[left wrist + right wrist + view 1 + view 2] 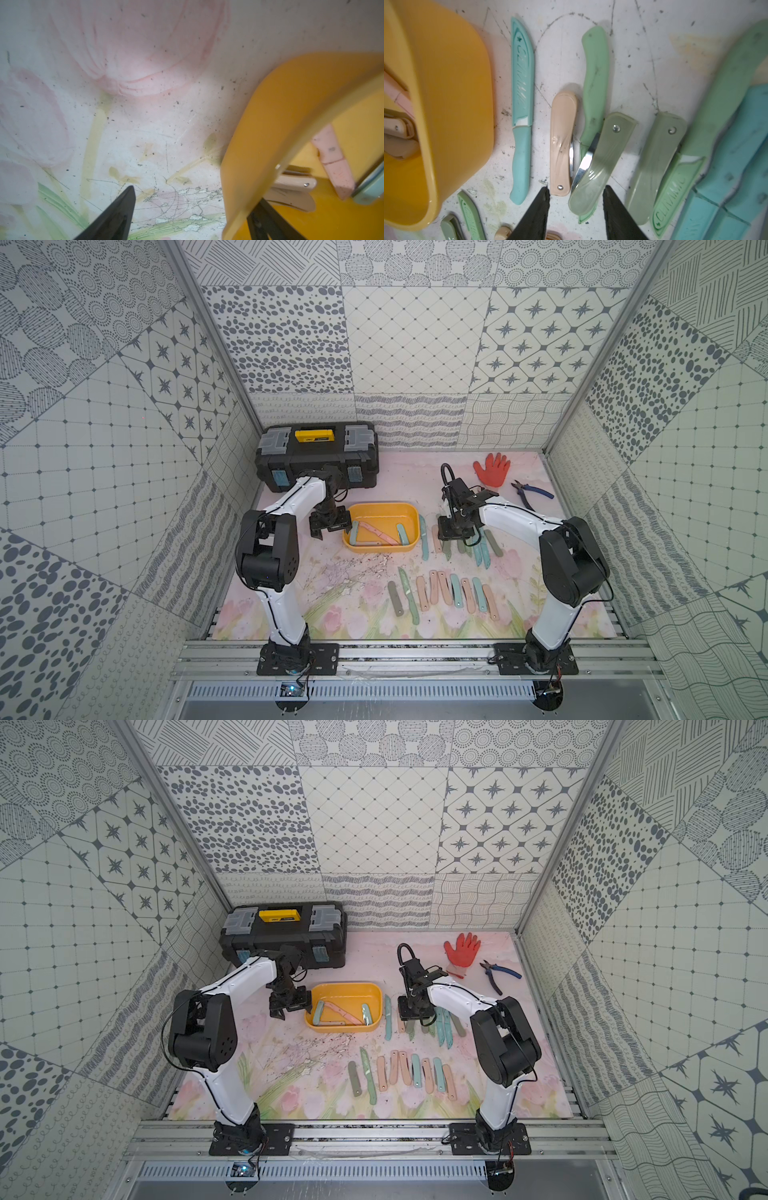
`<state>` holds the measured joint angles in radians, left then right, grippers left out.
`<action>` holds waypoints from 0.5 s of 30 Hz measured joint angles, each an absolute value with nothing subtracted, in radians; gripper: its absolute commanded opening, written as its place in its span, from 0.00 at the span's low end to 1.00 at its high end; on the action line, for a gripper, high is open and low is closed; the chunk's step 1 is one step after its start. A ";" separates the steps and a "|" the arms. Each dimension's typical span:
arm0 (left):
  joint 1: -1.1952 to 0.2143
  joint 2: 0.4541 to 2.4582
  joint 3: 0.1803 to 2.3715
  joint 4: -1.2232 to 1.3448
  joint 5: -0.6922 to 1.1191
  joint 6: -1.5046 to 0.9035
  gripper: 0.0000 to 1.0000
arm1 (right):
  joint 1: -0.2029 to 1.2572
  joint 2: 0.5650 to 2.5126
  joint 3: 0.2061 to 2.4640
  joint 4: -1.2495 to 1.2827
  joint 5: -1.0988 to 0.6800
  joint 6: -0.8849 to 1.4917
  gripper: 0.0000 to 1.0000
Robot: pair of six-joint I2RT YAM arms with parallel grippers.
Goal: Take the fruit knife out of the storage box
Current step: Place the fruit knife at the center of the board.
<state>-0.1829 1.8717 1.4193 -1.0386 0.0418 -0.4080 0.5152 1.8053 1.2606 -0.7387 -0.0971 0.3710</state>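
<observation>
The flower-printed bench (357, 614) lies under both claws. The black toolbox (318, 456) stands shut behind the left claw (332, 531), against the back wall. The yellow box (382, 506) sits between the two claws, right at the left one and a little apart from the right claw (451, 536).

The left claw is spread wide and straddles the box's short wall. In the left wrist view one finger (120, 207) is over the bench outside, the other finger (262, 220) is inside the box (270, 124), and it pinches nothing. The right claw (575, 188) points down at the bench with its fingers apart. The butt of a folded grey-green knife (600, 158) lies between them with a gap on each side.

A red glove (492, 468) lies beyond the right claw, and blue-handled pliers (530, 491) lie farther out to its right.

Fruit knives lie in the box, just right of the left claw. A pink knife (374, 533) lies slantwise, a beige folded knife (295, 187) is nearest the inside finger, and a teal folded knife (402, 534) is at the end toward the right claw.

More knives lie around the right claw. A teal sheathed knife (522, 108) is between it and the box, and a beige folder (562, 143) is just beside the grey-green one. A second row of knives (444, 591) lies on the near side of the right claw, toward the arm bases.
</observation>
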 measured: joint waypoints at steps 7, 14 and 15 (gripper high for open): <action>-0.183 1.872 1.419 -1.039 0.042 -0.408 0.81 | 0.516 1.866 1.290 -0.751 -0.070 0.381 0.50; -0.183 1.872 1.419 -1.039 0.042 -0.408 0.81 | 0.515 1.884 1.298 -0.764 -0.044 0.386 0.50; -0.183 1.872 1.419 -1.039 0.042 -0.408 0.81 | 0.515 1.885 1.300 -0.765 -0.041 0.386 0.50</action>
<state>-0.1829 1.8717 1.4193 -1.0386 0.0418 -0.4080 0.5152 1.8851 1.2999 -0.7650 -0.0414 0.3859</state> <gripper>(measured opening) 0.807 0.504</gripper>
